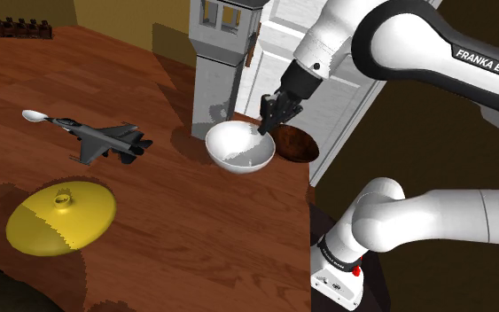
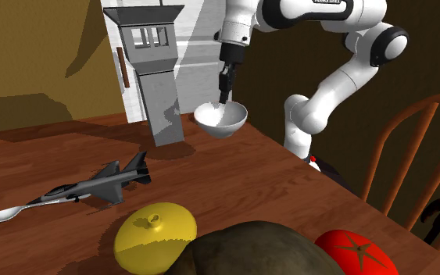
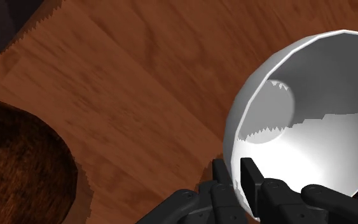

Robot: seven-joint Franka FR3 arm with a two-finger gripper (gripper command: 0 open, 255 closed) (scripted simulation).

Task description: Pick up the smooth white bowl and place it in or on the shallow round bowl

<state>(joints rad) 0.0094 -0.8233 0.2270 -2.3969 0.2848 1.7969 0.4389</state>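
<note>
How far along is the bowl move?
Done: the gripper is shut on the white bowl's rim, one finger inside, one outside. In hand: the white bowl is tilted in the grip, right beside the brown bowl; I can't tell if it's clear of the table. Left: carry it over the brown bowl, which looks empty, and let go.

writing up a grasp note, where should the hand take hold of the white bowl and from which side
By the rim, from above: the white bowl is upright and open, too wide to span, but its thin wall fits between the fingers, one inside, one outside. The hand clasps it this way, on the side nearest the brown bowl.
</note>
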